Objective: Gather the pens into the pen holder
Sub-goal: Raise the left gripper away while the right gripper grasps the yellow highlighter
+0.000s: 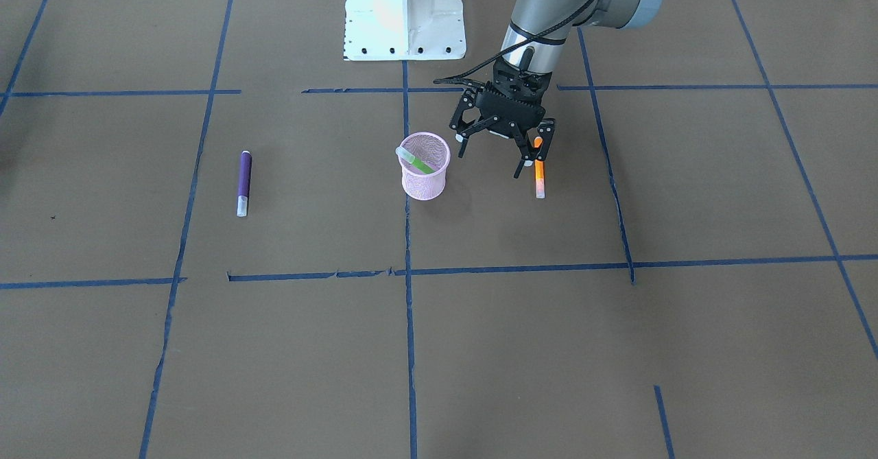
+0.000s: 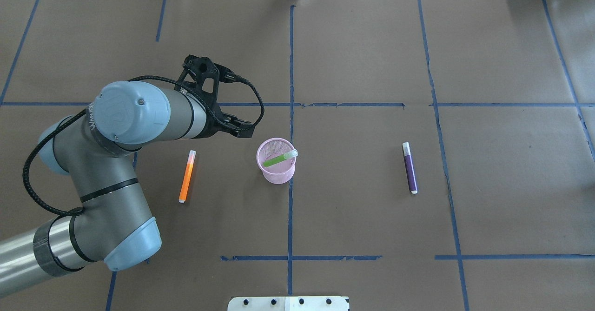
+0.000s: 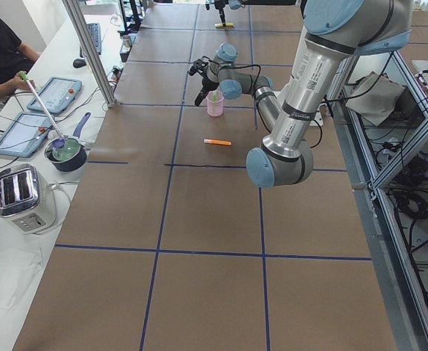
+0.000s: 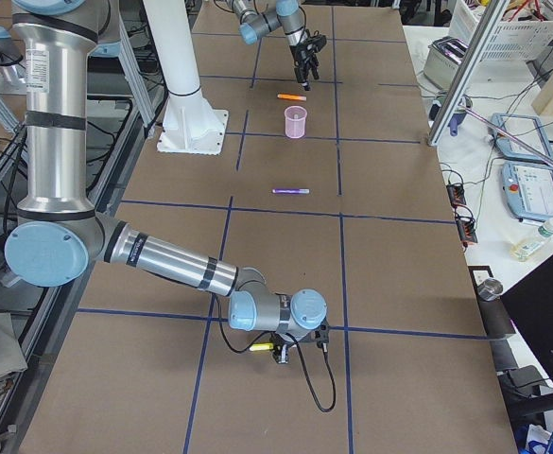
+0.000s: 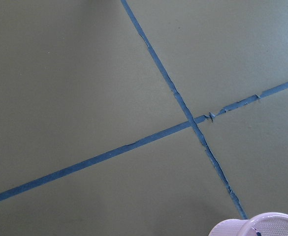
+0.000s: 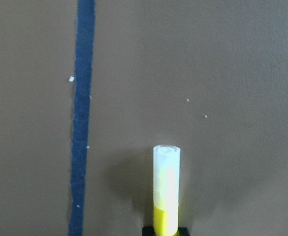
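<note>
Paper-covered table (image 2: 353,218) with blue tape lines, described outward from the working arm. The left gripper (image 1: 490,160) hangs above the table with its two fingers spread wide and nothing between them. Just beside it an orange pen (image 2: 187,176) lies flat. From the front one finger overlaps the pen's end, but whether they touch cannot be told. The open jaws so close to it suggest this pen is the next pick.

On the gripper's other side stands the pink mesh pen holder (image 2: 277,174), upright. A green pen (image 2: 279,159) is already inside, leaning with its pale cap against the rim, since the cup is about as tall as the pen.

Well apart, on the robot's right, a purple pen (image 2: 409,168) lies flat, probably left for the other arm.

Farthest away, near the table's end, the right gripper (image 4: 281,348) sits low and appears pinched on a yellow pen (image 6: 166,191), cap pointing outward.
</note>
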Action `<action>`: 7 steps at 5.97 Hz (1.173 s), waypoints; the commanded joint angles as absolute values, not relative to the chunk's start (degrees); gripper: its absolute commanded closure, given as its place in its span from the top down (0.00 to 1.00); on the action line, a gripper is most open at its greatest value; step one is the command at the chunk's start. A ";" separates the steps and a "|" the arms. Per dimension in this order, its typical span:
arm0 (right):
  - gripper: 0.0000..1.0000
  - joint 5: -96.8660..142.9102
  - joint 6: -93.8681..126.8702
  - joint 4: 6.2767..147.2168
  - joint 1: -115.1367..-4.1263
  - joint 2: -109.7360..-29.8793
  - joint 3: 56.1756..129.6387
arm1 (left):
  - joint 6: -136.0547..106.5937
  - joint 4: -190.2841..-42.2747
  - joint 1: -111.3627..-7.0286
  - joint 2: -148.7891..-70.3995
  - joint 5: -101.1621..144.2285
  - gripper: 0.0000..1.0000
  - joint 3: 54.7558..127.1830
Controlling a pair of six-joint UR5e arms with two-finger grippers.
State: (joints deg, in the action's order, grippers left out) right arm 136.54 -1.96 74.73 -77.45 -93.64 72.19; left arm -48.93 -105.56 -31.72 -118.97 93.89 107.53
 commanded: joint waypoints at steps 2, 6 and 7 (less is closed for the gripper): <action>0.00 140.43 -1.85 74.53 -77.69 -93.95 79.05 | -48.87 -105.56 -31.90 -118.92 93.96 1.00 108.10; 0.00 138.89 29.24 68.35 -68.79 -96.60 109.54 | -48.26 -105.47 -38.10 -114.54 103.91 0.99 110.83; 0.00 131.47 45.71 61.24 -61.86 -94.94 114.47 | -47.99 -105.38 -42.15 -112.61 110.06 1.00 110.57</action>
State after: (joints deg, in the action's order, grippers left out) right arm 137.36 30.60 67.66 -68.37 -96.31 108.99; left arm -48.28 -105.46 -38.36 -114.43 104.14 110.67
